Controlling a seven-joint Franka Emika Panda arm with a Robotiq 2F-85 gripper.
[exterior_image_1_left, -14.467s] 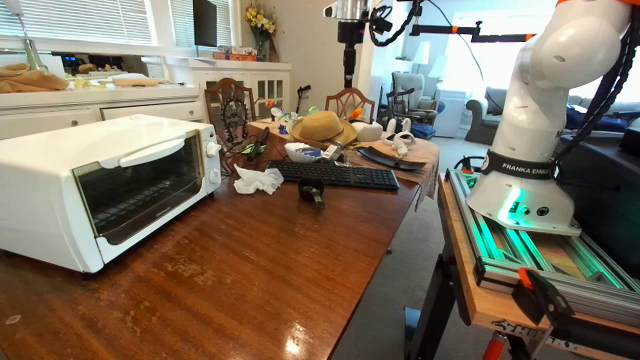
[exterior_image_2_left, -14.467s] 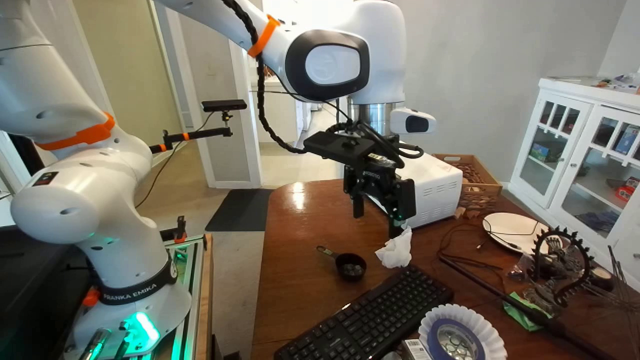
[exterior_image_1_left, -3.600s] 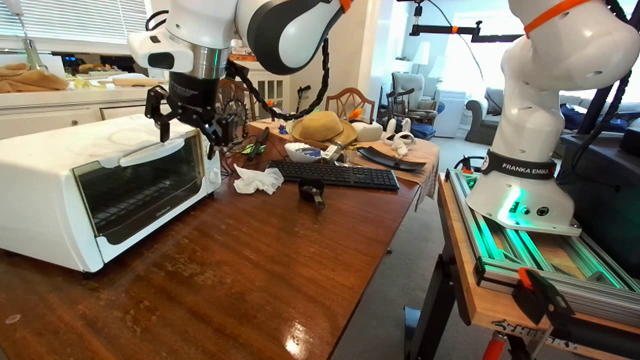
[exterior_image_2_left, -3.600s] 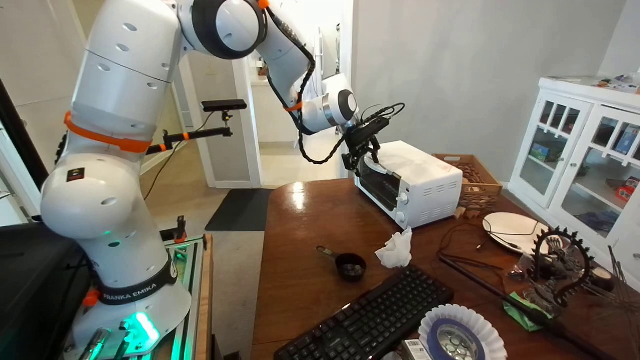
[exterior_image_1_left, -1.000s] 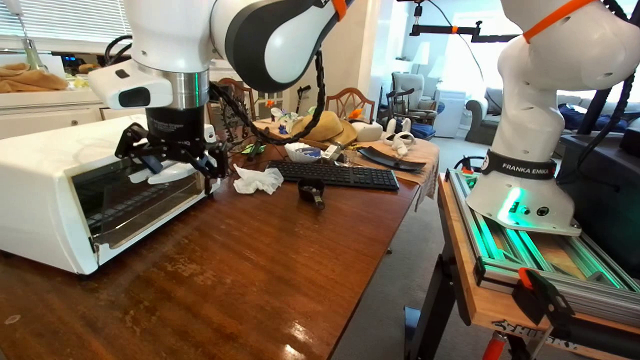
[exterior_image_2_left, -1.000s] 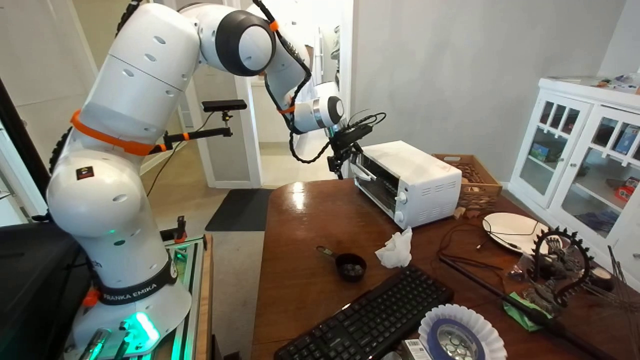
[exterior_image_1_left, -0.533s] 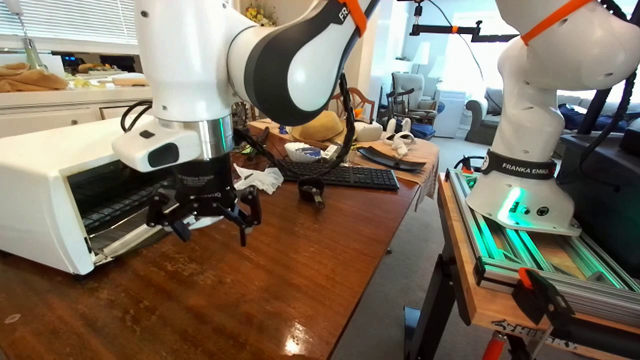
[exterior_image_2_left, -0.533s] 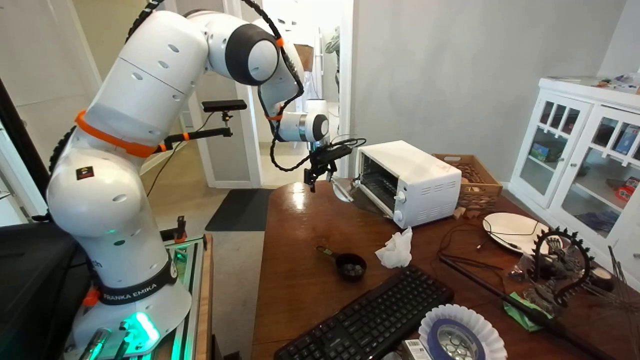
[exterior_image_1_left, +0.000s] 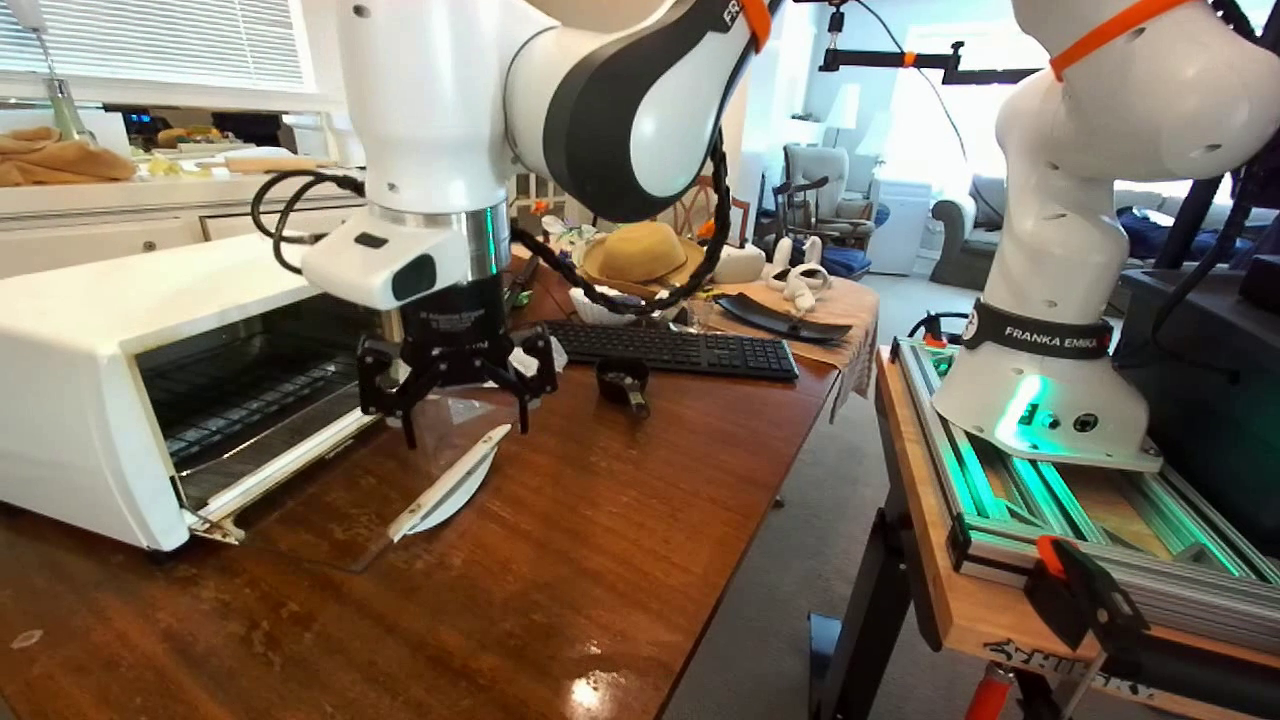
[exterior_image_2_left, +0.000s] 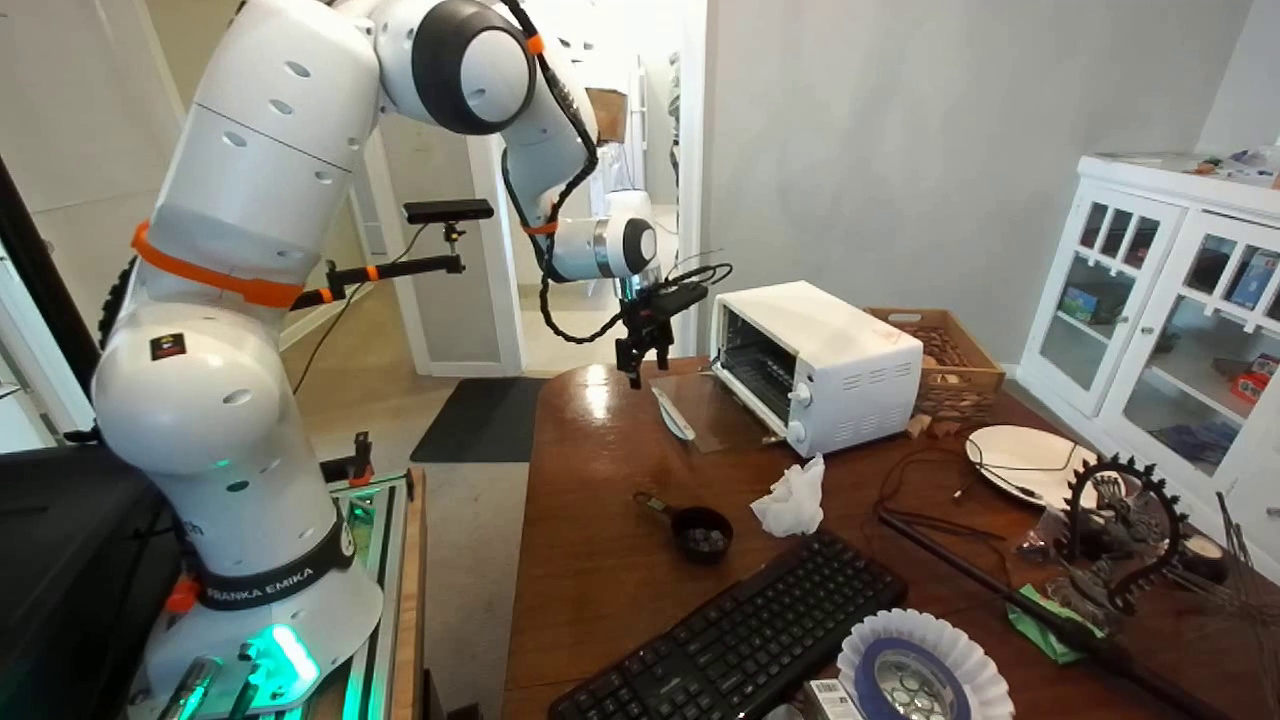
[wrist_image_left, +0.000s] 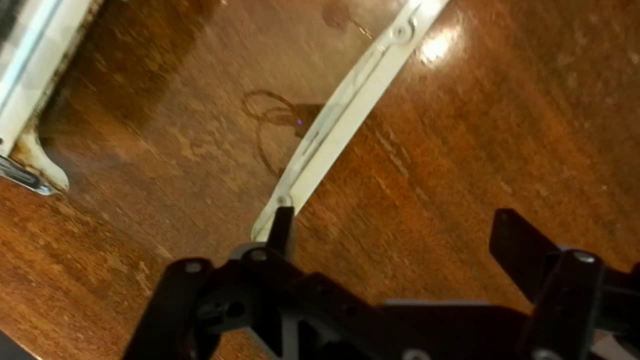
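On the wooden table (exterior_image_2_left: 600, 490), a black measuring cup (exterior_image_2_left: 698, 518) stands near a crumpled white tissue (exterior_image_2_left: 790, 503) and a computer keyboard (exterior_image_2_left: 738, 636). Beside the keyboard, a fluted white bowl (exterior_image_2_left: 988, 660) holds a blue ring (exterior_image_2_left: 905, 650). Well apart lies a white plate (exterior_image_2_left: 1020, 442), with a woven basket (exterior_image_2_left: 960, 400) and a glass-door cabinet (exterior_image_2_left: 1165, 265) nearby. In an exterior view, a brimmed hat (exterior_image_1_left: 640, 252) sits beside a white VR headset (exterior_image_1_left: 738, 263)

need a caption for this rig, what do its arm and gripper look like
The arm is glossy white and rounded, with dark-rimmed joint covers, orange bands and a black braided cable. Its base shows a green light under a black collar lettered FRANKA EMIKA. The gripper is black, with two jointed fingers.
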